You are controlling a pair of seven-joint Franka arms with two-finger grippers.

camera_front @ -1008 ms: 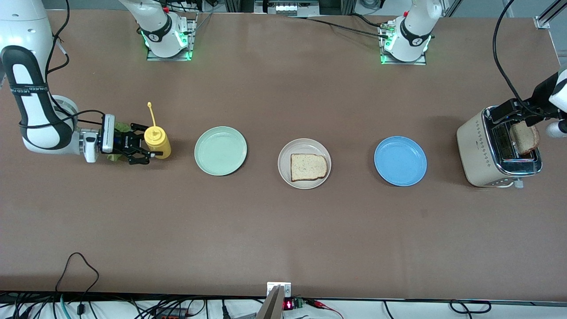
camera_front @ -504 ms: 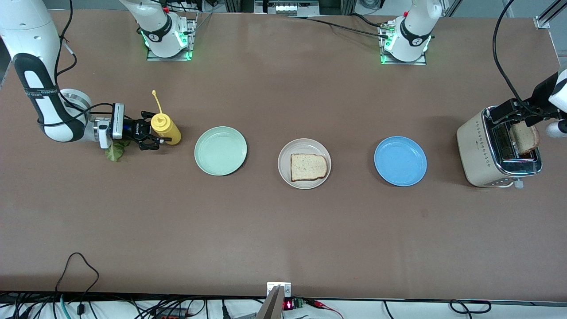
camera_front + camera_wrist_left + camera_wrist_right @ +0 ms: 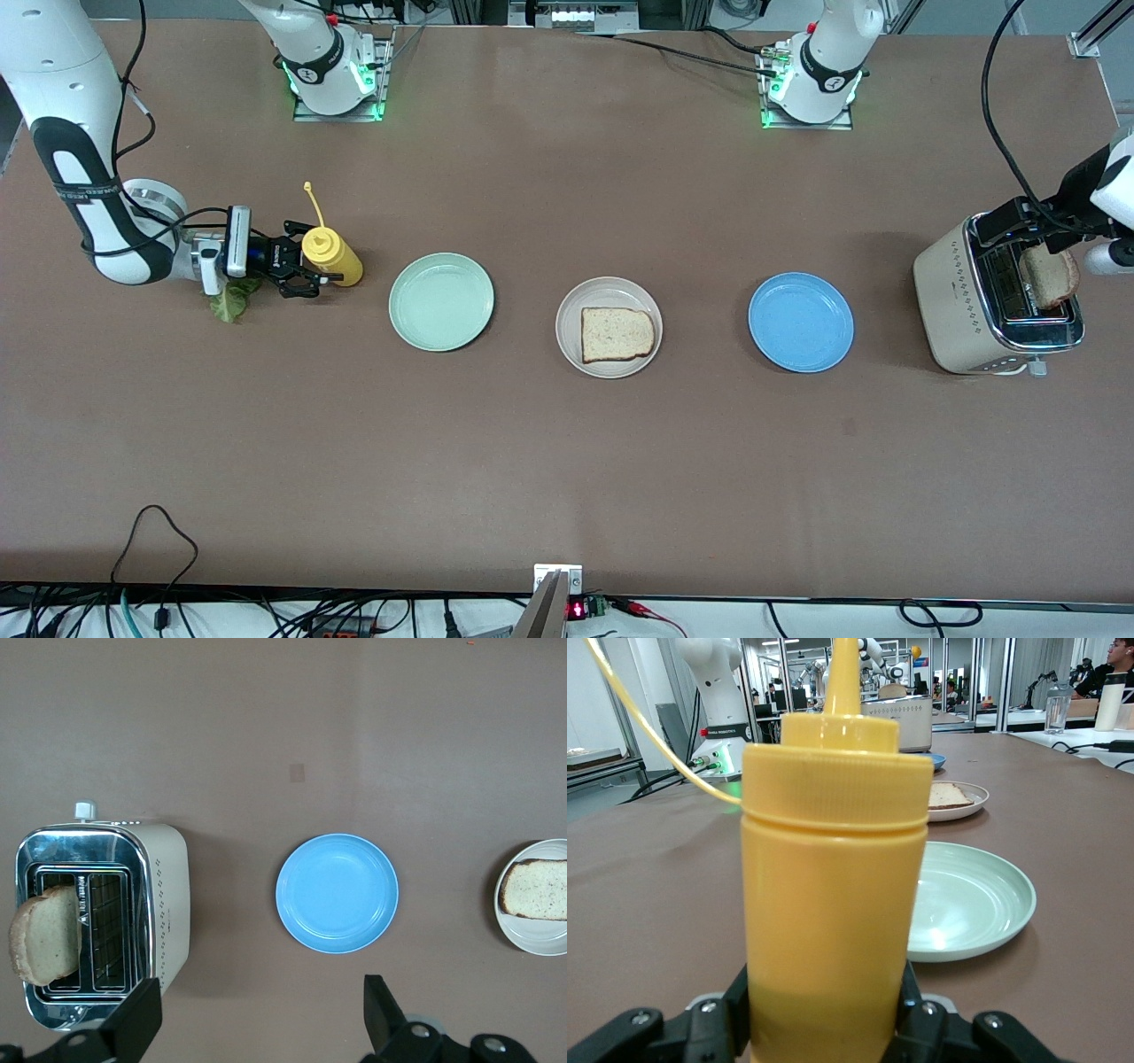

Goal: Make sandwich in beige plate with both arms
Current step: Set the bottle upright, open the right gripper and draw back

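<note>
The beige plate [image 3: 607, 291] [image 3: 534, 940] [image 3: 972, 805] lies mid-table with one slice of bread [image 3: 617, 334] [image 3: 538, 901] [image 3: 948, 795] on it. A second slice [image 3: 1050, 276] [image 3: 42, 935] stands out of the toaster [image 3: 970, 310] [image 3: 164, 895]. A green lettuce leaf [image 3: 230, 303] lies on the table under the right wrist. My right gripper [image 3: 310, 271] [image 3: 824, 1005] is shut on a yellow squeeze bottle [image 3: 330, 255] [image 3: 833, 877], held upright beside the mint-green plate. Up above the toaster end of the table, my left gripper [image 3: 257, 1020] is open and holds nothing.
A mint-green plate [image 3: 441, 301] [image 3: 970, 899] lies between the bottle and the beige plate. A blue plate [image 3: 801, 322] [image 3: 337, 893] lies between the beige plate and the toaster. Cables hang from both arms.
The right gripper has carried the yellow bottle a little toward the mint-green plate, uncovering the lettuce leaf. It is still moving slowly. The left arm has barely moved.
</note>
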